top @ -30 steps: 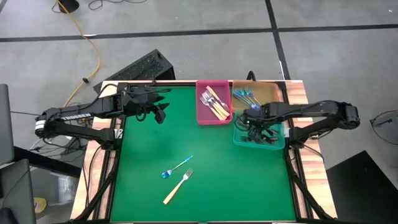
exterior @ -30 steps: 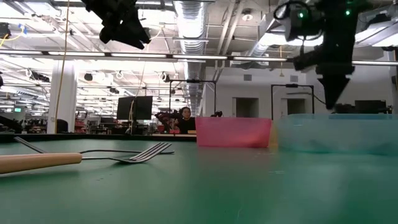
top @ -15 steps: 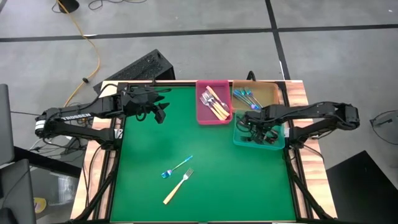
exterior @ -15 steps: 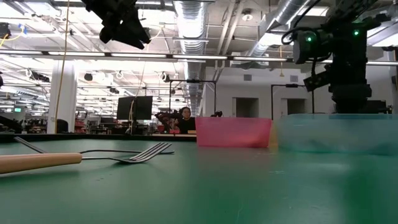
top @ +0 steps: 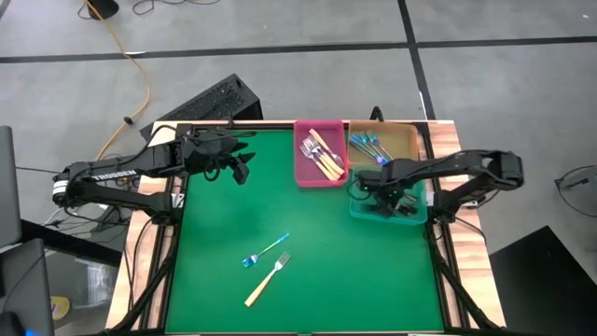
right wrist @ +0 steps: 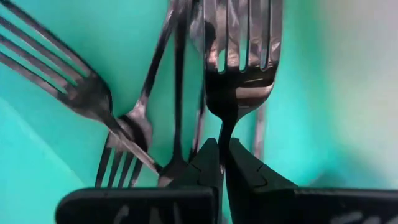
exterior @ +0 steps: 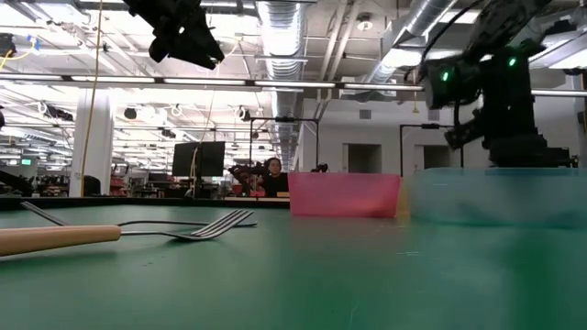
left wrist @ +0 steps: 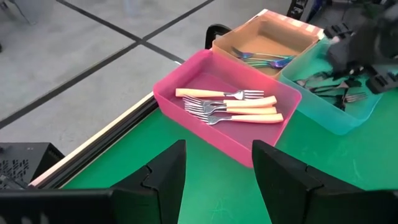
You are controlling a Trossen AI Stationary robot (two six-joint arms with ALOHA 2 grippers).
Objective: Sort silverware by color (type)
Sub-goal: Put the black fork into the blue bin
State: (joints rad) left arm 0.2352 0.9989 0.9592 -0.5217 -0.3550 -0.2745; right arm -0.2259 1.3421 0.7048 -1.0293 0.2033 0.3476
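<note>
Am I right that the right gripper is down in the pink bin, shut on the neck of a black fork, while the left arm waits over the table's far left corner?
Nearly: the bin is teal, not pink. The right wrist view shows the right gripper shut on the black fork over a teal floor, and the high view places it in the teal bin. The rest holds.

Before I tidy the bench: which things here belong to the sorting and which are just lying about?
Job:
blue fork
tan-handled fork
pink bin
orange bin
teal bin
black fork, held by the right gripper

Lying about:
black box
yellow cable

Yellow cable (top: 133,58) on grey floor (top: 308,23)
</note>
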